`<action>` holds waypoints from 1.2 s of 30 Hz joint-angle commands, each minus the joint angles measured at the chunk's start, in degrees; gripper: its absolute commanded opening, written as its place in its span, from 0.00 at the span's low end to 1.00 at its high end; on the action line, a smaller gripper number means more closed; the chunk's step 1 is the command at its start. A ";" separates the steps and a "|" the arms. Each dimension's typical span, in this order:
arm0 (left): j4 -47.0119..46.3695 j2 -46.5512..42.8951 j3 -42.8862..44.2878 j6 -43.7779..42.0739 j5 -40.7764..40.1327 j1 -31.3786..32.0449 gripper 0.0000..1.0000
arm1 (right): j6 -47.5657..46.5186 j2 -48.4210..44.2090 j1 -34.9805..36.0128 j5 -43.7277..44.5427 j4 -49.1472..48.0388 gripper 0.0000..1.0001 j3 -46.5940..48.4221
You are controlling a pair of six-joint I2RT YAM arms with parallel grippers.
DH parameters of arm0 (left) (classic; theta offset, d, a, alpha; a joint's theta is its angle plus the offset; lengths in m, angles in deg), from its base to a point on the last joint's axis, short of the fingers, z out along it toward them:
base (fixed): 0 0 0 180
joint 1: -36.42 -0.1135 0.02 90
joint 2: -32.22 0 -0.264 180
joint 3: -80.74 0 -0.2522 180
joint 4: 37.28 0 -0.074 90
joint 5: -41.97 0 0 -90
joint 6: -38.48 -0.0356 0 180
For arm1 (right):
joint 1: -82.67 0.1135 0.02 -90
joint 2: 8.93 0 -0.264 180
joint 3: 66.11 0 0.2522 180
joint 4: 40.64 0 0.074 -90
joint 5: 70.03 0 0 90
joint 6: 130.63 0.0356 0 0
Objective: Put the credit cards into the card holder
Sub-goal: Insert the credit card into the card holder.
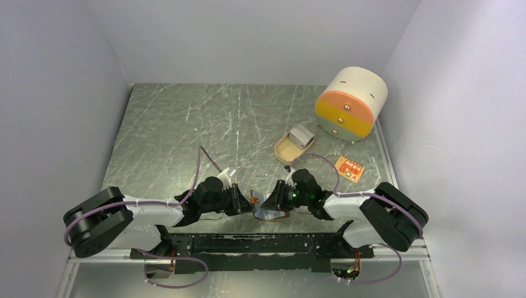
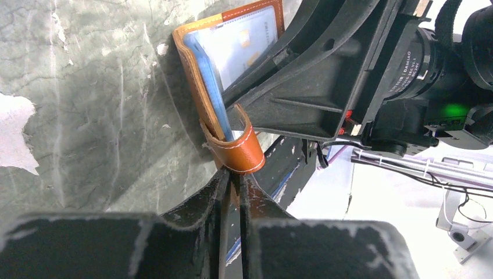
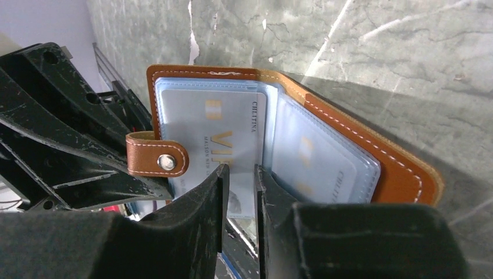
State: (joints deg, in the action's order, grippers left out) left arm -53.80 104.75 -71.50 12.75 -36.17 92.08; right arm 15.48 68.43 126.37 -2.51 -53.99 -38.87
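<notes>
Filling the open card holder [image 3: 290,145], partly done.
Left gripper [image 2: 232,186] pinches its edge; right gripper [image 3: 241,174] grip: cannot tell; credit cards [image 1: 303,133] wait beyond it.

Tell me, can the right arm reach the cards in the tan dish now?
Probably yes: the credit cards lie in the dish just beyond the right arm, with open table between. Its fingers are at the open card holder, so it must first back off.

Robot lab test cell: plain white walls [image 1: 260,37] box in a scratched grey table [image 1: 173,130] beyond the jaws. Behind them, left arm [image 1: 149,211] and right arm [image 1: 353,205] are bolted to a black rail [image 1: 260,243], with purple cables [image 1: 201,162] loose.
</notes>
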 commanded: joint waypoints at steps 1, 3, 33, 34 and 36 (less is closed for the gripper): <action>-1.04 1.22 2.05 -0.81 -1.06 0.77 0.18 | -0.82 1.12 0.42 -1.89 -4.23 0.26 -0.50; -0.97 1.77 2.65 -1.13 -1.05 0.76 0.21 | -1.19 1.08 0.36 -1.95 -3.70 0.26 -0.58; 24.09 -6.47 14.26 -12.39 -6.77 0.48 0.09 | -11.96 -4.70 0.34 9.30 14.90 0.26 4.81; 22.69 -5.71 14.26 -12.15 -5.75 0.34 0.09 | -11.84 -3.85 0.35 9.15 13.79 0.25 4.62; 18.94 -3.91 13.85 -10.97 -3.79 0.08 0.09 | -11.38 -2.76 0.41 8.86 12.05 0.25 3.95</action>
State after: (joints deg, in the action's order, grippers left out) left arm -28.30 98.59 -59.34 1.76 -43.01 92.50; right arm 4.29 63.30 126.52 5.62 -37.66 -33.06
